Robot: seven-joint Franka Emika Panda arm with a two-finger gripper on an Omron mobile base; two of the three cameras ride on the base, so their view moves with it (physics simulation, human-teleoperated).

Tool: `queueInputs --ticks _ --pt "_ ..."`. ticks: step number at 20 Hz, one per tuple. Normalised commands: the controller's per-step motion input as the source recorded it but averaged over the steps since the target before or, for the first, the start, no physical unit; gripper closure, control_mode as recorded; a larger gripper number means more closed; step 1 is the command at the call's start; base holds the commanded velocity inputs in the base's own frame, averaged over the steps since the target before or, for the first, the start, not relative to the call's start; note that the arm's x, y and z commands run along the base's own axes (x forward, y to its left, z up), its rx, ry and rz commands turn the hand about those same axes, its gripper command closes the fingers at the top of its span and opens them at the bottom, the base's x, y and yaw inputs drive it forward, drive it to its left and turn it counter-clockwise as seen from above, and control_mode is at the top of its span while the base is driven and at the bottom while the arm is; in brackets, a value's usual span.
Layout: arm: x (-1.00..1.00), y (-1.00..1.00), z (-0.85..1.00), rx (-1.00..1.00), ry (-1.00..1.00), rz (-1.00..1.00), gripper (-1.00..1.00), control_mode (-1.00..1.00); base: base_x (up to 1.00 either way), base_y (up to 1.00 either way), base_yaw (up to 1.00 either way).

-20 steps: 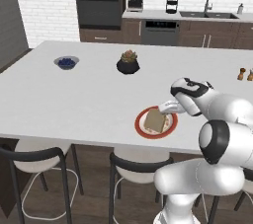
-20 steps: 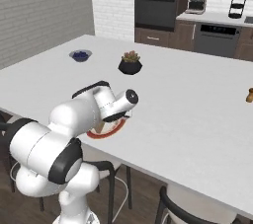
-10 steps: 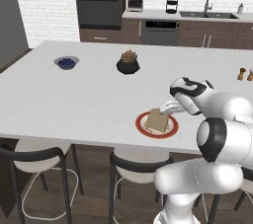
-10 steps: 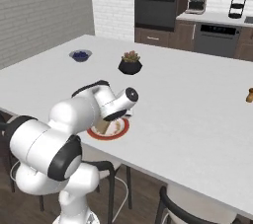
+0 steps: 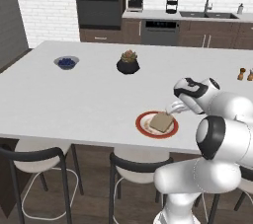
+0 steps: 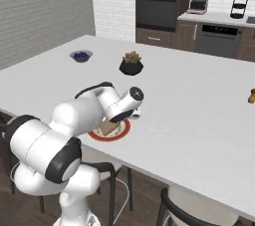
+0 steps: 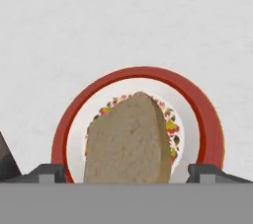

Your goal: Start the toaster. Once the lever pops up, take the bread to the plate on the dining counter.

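Since a second ago the gripper (image 7: pixel 126 173) has let go; its fingers (image 7: pixel 47 172), then closed near the bread (image 7: pixel 129 139), now stand spread wide to either side of the slice, neither touching it; the arm itself has hardly shifted, its hand hanging at the plate's right edge in the left base view.

No brand, label or lettering can be read anywhere; the plate's centre carries only a small printed pattern in red, yellow and green.

Going left to right in the left base view: a small shallow bowl (image 5: pixel 66 62) of dark blue berries sits far left on the dining counter (image 5: pixel 59 99), a smooth, matte white slab; near the middle stands a round black pot (image 5: pixel 128 65) with a brownish-green plant; toward the near edge lies the plate (image 5: pixel 142 124), round and flat, with a glossy red rim and white centre; the bread lies on it, a tan slice with a rounded top and a grainy, crumb-like surface, smaller than the plate; right of it is the glossy white arm with dark joints; at the far right edge stand two small brown shakers (image 5: pixel 241 74), their detail too small to tell.

Black wire-frame stools (image 5: pixel 34 168) with pale seats stand under the counter's near side.
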Motion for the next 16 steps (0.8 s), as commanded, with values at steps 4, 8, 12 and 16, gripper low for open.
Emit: queueInputs --ticks 4,8,12,16 --pt "0.0 -0.33 0.0 -0.11 -0.08 0.0 -1.0 -1.0 0.0 0.0 0.0" --pt "0.0 -0.13 0.01 -0.1 -0.11 0.01 -1.0 -1.0 0.0 0.0 0.0" --pt "-0.34 0.01 0.7 -0.04 -0.08 0.0 -1.0 -1.0 0.0 0.0 0.0" --pt "-0.83 0.21 0.96 -0.02 -0.02 -0.09 -1.0 -1.0 0.0 0.0 0.0"
